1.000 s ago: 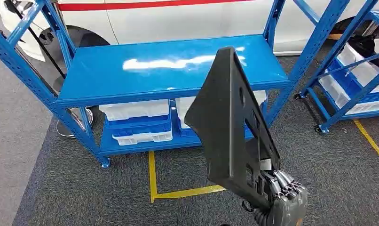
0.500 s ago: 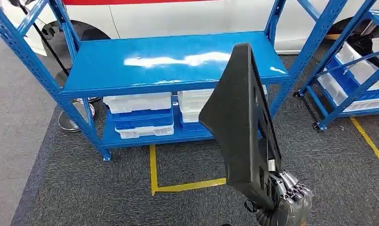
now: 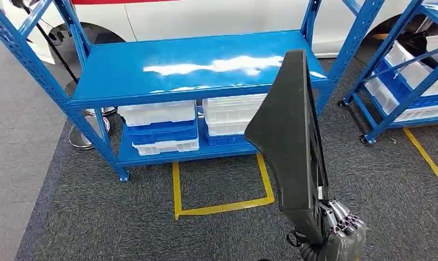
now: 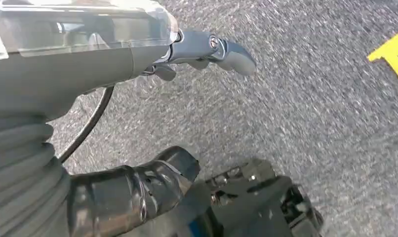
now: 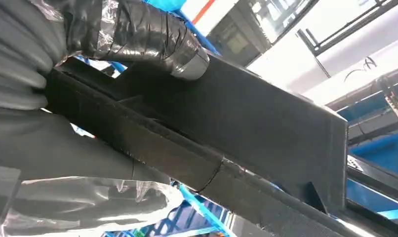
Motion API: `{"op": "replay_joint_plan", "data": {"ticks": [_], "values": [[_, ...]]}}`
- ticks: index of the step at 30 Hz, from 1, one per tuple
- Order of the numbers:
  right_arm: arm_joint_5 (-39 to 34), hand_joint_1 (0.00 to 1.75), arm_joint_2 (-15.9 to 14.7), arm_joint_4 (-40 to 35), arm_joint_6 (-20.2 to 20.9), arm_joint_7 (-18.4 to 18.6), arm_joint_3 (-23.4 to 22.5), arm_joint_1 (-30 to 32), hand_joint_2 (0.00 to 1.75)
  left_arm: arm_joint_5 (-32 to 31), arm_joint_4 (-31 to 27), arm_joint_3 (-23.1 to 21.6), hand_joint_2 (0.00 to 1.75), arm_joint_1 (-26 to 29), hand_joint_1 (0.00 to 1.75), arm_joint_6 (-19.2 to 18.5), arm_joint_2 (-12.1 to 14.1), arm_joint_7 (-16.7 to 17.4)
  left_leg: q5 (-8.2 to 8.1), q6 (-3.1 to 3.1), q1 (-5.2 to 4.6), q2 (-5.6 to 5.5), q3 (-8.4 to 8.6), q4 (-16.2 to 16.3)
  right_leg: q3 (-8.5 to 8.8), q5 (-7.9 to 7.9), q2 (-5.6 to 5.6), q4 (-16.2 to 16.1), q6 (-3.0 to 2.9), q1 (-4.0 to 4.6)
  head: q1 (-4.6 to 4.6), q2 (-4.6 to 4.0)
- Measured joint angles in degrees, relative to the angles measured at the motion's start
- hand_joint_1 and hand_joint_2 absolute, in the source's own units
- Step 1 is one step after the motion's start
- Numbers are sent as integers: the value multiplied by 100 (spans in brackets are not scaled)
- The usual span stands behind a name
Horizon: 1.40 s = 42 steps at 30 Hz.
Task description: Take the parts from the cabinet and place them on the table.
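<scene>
My right hand (image 3: 342, 231) grips the lower end of a large flat black plastic part (image 3: 290, 136), which stands upright in front of me and hides part of the blue rack. The right wrist view shows the same black part (image 5: 246, 128) close up, with the taped thumb (image 5: 147, 37) pressed on its face. A blue metal rack (image 3: 195, 68) stands ahead with a bare glossy top shelf. My left hand (image 4: 197, 49) hangs over the grey carpet with its fingers apart and holds nothing.
White and blue bins (image 3: 160, 128) are stacked on the rack's lower shelf. A second blue rack (image 3: 407, 81) with bins stands at the right. Yellow tape lines (image 3: 222, 206) mark the grey carpet. A white car body (image 3: 206, 16) is behind the rack.
The whole view has shifted, so the camera has moved; the rack now sits slightly higher. The black part stays gripped in my right hand and appears further right.
</scene>
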Motion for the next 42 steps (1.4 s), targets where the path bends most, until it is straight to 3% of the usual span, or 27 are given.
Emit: {"op": "replay_joint_plan", "data": {"ticks": [3,5,7,8,9,10,14,15,16,19,20,21,22,24,25,26,29,30,31,33,35,36,37,39,40,41,42], "values": [[0,175,11,2,0,2,-2,6,175,0,0,17,175,3,0,0,0,-6,-715,-40,4,-11,-447,1065,-82,52,5,-3,-85,26,-4,0],[-24,175,11,2,0,7,-4,9,175,2,0,24,175,1,0,0,0,-13,-931,-53,4,-11,-700,1717,-137,72,26,20,-90,40,-4,0],[-42,175,11,4,0,7,-4,10,175,4,0,35,175,8,0,-2,2,-15,-653,-37,4,-16,-479,1394,-163,75,91,59,-84,41,-4,0],[-57,175,11,4,0,7,-4,10,175,4,0,42,175,16,0,-2,9,-13,-378,-14,4,-42,-175,859,-164,76,140,78,-80,41,-4,0],[-87,175,11,4,0,7,-4,11,175,4,0,52,175,16,0,-2,11,-13,-170,17,4,-144,84,368,-167,75,180,95,-67,40,-5,0],[-112,175,11,4,0,4,-4,9,175,7,0,68,175,24,0,-2,15,-9,-200,56,4,-351,211,81,-196,77,201,109,-34,50,0,0],[-206,175,22,7,-4,-55,-7,43,175,15,0,76,175,13,0,18,15,4,-187,87,-17,-242,227,-33,-284,156,357,107,126,38,-2,0],[-254,175,26,4,-4,-112,-7,65,175,13,0,79,175,23,0,20,9,11,-135,150,57,-161,245,-111,-297,120,352,147,145,47,-7,0],[-324,175,44,4,-4,-206,-9,94,175,11,0,81,175,17,0,26,9,18,-118,191,45,-117,244,-123,-353,0,196,281,168,62,9,0],[-531,175,129,9,-7,-465,-61,106,175,2,0,83,175,15,0,33,9,41,-114,233,30,32,215,-118,-910,-631,80,1481,228,28,15,0],[-577,175,149,13,-7,-494,-83,122,175,2,0,83,175,19,0,33,9,55,-115,232,29,94,209,-113,-1052,-706,76,1789,246,22,15,0],[-623,175,166,22,-6,-523,-101,139,175,2,0,85,175,22,0,33,9,57,-117,230,30,148,209,-110,-1055,-642,66,1815,253,16,15,0],[-662,175,181,20,-7,-544,-109,155,175,2,0,85,175,19,0,33,9,57,-121,223,30,202,211,-105,-928,-454,42,1567,254,10,17,0],[-715,175,223,20,-7,-553,-111,173,175,0,0,85,175,6,0,33,-2,57,-145,187,30,292,236,-94,-361,51,-104,518,223,11,15,0],[-732,175,245,20,-7,-555,-118,169,175,0,0,85,175,6,0,33,-7,59,-160,159,17,327,250,-90,-176,34,-392,119,186,46,15,0],[-759,175,260,20,-4,-560,-122,175,175,0,0,85,175,1,0,33,-9,61,-176,125,-26,355,247,-64,-179,47,-403,95,140,98,13,0],[-844,175,332,20,-13,-564,-182,195,175,2,0,87,175,-17,0,28,-15,61,-165,40,-28,478,285,-108,-235,63,-217,104,54,121,13,0],[-870,175,352,20,-15,-564,-197,194,175,4,0,87,175,-26,0,28,-15,61,-196,-8,-29,511,291,-97,-206,103,-148,43,-3,66,13,0],[-887,175,374,20,-20,-564,-201,202,175,4,0,87,175,-27,0,28,-15,61,-305,-38,4,326,261,12,-203,127,-116,22,-42,51,13,0],[-901,175,413,22,-31,-564,-203,194,175,4,0,90,175,-21,0,28,-20,57,-757,-54,9,63,-50,712,-239,153,-28,25,-103,43,9,0],[-911,175,431,33,-33,-566,-205,199,175,7,0,92,175,-12,0,28,-20,63,-1094,-68,8,6,-466,1598,-270,162,109,36,-115,58,9,0],[-911,175,437,44,-33,-566,-208,203,175,7,0,92,175,-5,0,28,-20,63,-1049,-62,8,6,-522,1713,-274,163,179,45,-113,63,9,0],[-911,175,439,57,-35,-566,-214,210,175,4,0,92,175,-12,0,28,-20,72,-868,-51,9,5,-444,1534,-270,163,248,58,-112,63,9,0],[-911,175,439,59,-35,-566,-221,226,175,4,0,92,175,-11,0,28,-20,72,-340,-14,9,-68,-16,623,-251,158,391,81,-102,63,9,0],[-918,175,450,59,-37,-568,-225,228,175,7,0,94,175,-8,0,28,-20,74,-140,17,11,-272,193,148,-258,155,448,96,-92,60,9,0],[-922,175,459,63,-39,-568,-230,225,175,7,0,103,175,9,0,28,-15,81,-225,52,25,-561,236,-1,-299,152,495,134,-46,88,13,0],[-922,175,468,63,-39,-568,-232,227,175,9,0,107,175,-3,0,33,-17,79,-220,49,22,-520,240,-39,-345,170,565,142,-4,59,7,0]]}}
